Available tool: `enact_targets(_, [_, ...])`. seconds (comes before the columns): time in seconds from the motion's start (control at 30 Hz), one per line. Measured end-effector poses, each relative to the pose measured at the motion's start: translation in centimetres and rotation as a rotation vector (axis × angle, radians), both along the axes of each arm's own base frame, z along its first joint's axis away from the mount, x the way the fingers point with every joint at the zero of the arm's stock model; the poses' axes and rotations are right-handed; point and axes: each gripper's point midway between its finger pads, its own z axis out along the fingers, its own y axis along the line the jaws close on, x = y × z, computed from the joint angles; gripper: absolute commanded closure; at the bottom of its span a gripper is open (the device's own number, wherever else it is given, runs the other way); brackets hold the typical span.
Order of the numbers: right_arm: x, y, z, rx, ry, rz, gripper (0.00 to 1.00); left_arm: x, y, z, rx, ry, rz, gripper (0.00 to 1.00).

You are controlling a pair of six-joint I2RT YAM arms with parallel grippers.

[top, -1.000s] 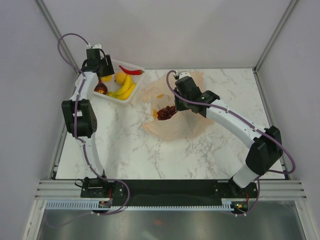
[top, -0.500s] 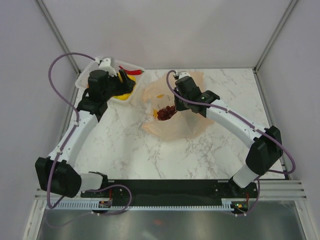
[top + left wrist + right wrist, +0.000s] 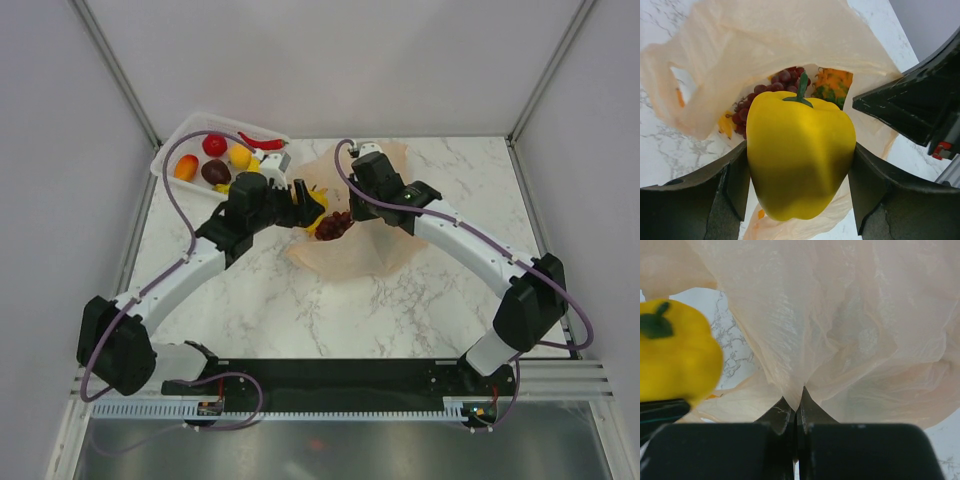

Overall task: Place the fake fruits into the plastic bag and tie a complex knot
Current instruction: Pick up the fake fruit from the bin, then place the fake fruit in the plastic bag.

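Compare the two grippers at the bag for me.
The left gripper grips a yellow pepper, jaws wide; the right gripper is pinched shut on thin film of the plastic bag. The left brings a fruit; the right only holds the bag's rim. Both sit at the bag's open mouth.

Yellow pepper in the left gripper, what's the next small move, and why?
Probably ease the left gripper a little further over the mouth of the plastic bag before letting go. The yellow pepper sits clamped right at the opening, grapes already lie inside, and the right gripper pinches the bag's edge.
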Motion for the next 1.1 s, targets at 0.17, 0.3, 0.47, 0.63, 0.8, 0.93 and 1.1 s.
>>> enact_targets(0.17, [-0.1,-0.1,1.0,0.023,-0.019,-0.006,1.00,0.2,-2.9,-3.8,0.018,0.071,-0.045,0.73])
enact_targets(0.3, [-0.4,-0.2,2.1,0.053,-0.040,-0.014,1.00,0.9,-4.9,-7.2,0.039,0.129,-0.067,0.72])
enact_targets(0.47, [-0.8,-0.9,2.1,0.055,-0.050,-0.037,1.00,2.3,-8.5,-9.9,0.034,0.174,-0.103,0.59])
enact_targets(0.63, [-0.9,-2.7,2.1,0.023,-0.074,-0.105,1.00,1.5,-12.6,-10.6,-0.010,0.171,-0.183,0.01])
enact_targets(0.8, [-0.6,-4.0,3.3,0.033,-0.112,-0.154,1.00,0.7,-13.5,-9.5,-0.031,0.140,-0.195,0.00])
enact_targets(0.93, [-0.6,-4.2,3.3,0.036,-0.119,-0.159,1.00,0.3,-11.6,-7.4,-0.005,0.090,-0.159,0.00])
enact_targets(1.1, [-0.6,-4.5,2.8,0.025,-0.108,-0.166,1.00,0.5,-7.5,-1.3,0.025,-0.043,-0.103,0.00])
